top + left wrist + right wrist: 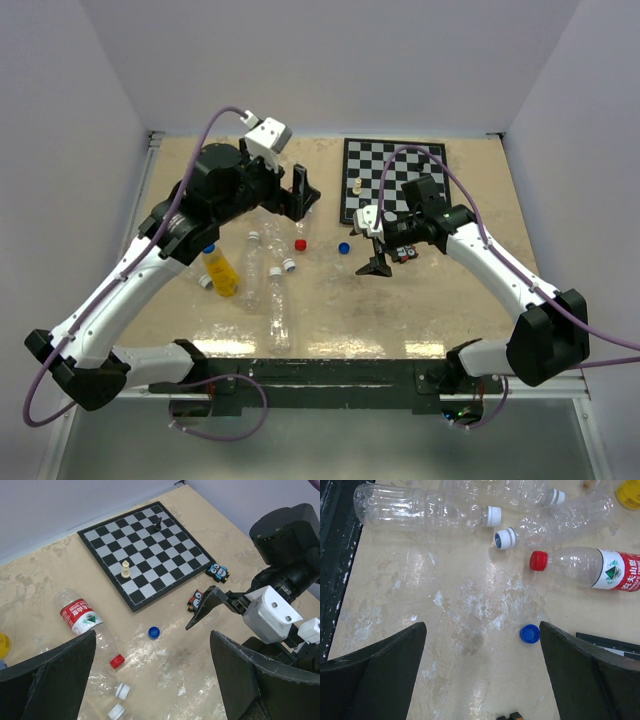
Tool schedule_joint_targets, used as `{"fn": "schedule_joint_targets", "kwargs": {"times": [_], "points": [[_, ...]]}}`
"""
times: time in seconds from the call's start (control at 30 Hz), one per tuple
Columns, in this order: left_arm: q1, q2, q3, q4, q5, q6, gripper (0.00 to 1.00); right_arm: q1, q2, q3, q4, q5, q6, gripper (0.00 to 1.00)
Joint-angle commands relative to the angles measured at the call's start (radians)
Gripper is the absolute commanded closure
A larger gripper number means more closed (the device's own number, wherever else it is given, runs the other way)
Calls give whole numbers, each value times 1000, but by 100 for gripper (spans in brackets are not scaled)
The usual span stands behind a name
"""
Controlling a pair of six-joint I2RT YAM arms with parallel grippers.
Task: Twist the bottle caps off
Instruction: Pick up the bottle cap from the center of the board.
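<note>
Both are hanging spread and empty, left gripper (152,647) and right gripper (482,630). I'm guessing bottles (420,510) are light, squashy; I'm eyeing ribbed caps (493,516) for grip.

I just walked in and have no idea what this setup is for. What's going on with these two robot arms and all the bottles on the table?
Nothing is being handled at the moment. The left hand and right hand are both open and empty, hovering above the table. Lying on their sides below are a red-capped bottle, a clear bottle with its white cap on, and a few others. One blue cap lies loose near the chessboard.
</note>
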Motion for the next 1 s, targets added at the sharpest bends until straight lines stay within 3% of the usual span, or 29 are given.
{"fn": "schedule_joint_targets", "kwargs": {"times": [0.0, 0.4, 0.97], "points": [[-58, 27, 52, 1, -58, 23, 0, -2, -11, -2, -2, -2, -1, 2], [-116, 95, 6, 54, -57, 18, 0, -2, -11, -2, 1, 2, 2, 2], [-118, 257, -154, 222, -34, 6, 0, -2, -15, -2, 2, 10, 7, 2]]}}
